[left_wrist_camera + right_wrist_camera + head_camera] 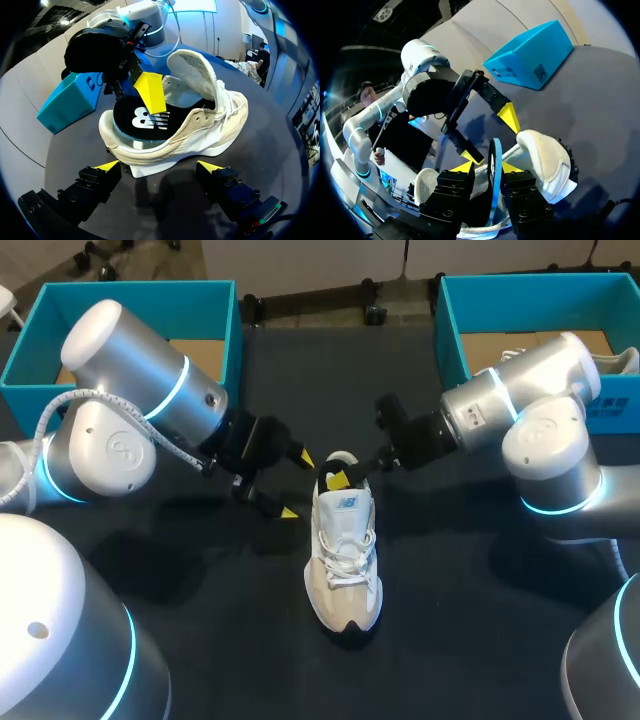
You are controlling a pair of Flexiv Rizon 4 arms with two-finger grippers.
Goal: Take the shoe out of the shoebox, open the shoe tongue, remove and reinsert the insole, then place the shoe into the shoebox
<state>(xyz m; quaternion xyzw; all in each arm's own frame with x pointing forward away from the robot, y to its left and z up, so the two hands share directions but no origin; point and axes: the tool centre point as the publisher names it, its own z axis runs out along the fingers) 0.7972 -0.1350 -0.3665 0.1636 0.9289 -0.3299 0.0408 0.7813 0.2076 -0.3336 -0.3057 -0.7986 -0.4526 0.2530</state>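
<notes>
A white and beige sneaker (345, 560) lies mid-table, toe toward me, heel away. In the left wrist view its tongue (192, 67) is pulled up and the black insole (142, 120) with a white logo sits in the heel. My right gripper (345, 476) is at the heel opening. In its own view the thin insole edge (494, 170) stands between the fingers of the right gripper (489, 168), with a gap on one side, so it is open. My left gripper (290, 485) is wide open beside the heel; from its wrist, the left gripper (159, 167) has the sneaker just ahead.
A teal shoebox (130, 295) stands at the back left and another teal shoebox (540, 290) at the back right, with a second white shoe (625, 360) in it. Dark tabletop (450, 620) lies around the sneaker's toe.
</notes>
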